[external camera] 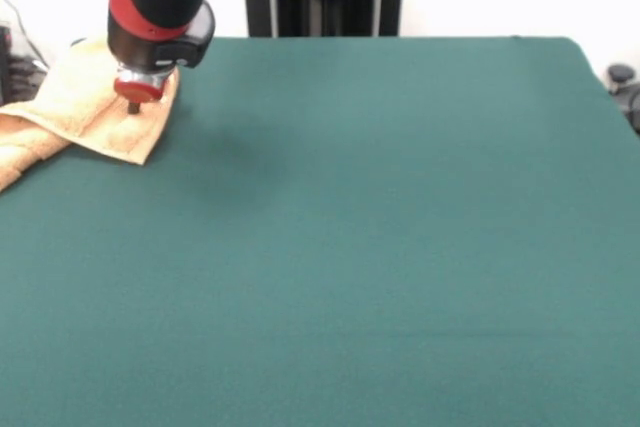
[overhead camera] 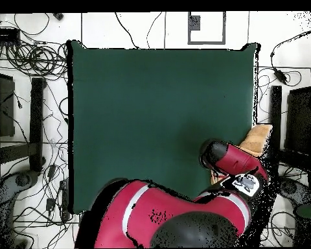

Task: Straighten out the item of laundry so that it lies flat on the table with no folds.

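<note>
towel [external camera: 75, 112] bunched at table [external camera: 380, 247] corner, partly overhanging edge; gripper [external camera: 134, 105] tip down on it, finger state indiscernible.

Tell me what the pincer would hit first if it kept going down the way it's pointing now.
Most likely the towel. The pincer points down at a slant over the cloth at the table's corner, and its tip looks at or just above the fabric, though the views don't settle whether it already touches.

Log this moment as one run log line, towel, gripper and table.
towel: folded, hanging over table corner | gripper: down on towel, open or shut unclear | table: green cloth | task: towel not flat yet
</note>
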`<act>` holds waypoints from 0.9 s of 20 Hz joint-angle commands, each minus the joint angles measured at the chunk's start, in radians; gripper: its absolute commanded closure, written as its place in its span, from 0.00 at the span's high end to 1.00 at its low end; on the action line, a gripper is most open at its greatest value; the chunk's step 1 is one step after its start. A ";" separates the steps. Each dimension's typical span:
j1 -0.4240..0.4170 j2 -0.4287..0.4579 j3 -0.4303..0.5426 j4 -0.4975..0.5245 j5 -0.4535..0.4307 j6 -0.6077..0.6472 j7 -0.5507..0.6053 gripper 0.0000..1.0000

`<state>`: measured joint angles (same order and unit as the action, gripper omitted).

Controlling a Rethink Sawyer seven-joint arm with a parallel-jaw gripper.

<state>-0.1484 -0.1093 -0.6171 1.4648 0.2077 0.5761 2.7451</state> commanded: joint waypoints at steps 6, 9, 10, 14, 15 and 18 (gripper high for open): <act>0.007 0.006 0.146 -0.044 0.182 -0.029 0.257 1.00; 0.013 0.011 0.142 -0.054 0.205 -0.009 0.266 1.00; 0.015 0.013 0.141 -0.057 0.212 -0.004 0.269 1.00; 0.058 0.060 0.068 -0.107 0.214 0.035 0.307 1.00; 0.074 0.079 0.038 -0.125 0.208 0.052 0.316 1.00; 0.070 0.066 0.067 -0.086 0.270 -0.016 0.323 0.00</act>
<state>-0.1354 -0.0867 -0.6462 1.4589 0.3424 0.5941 2.7457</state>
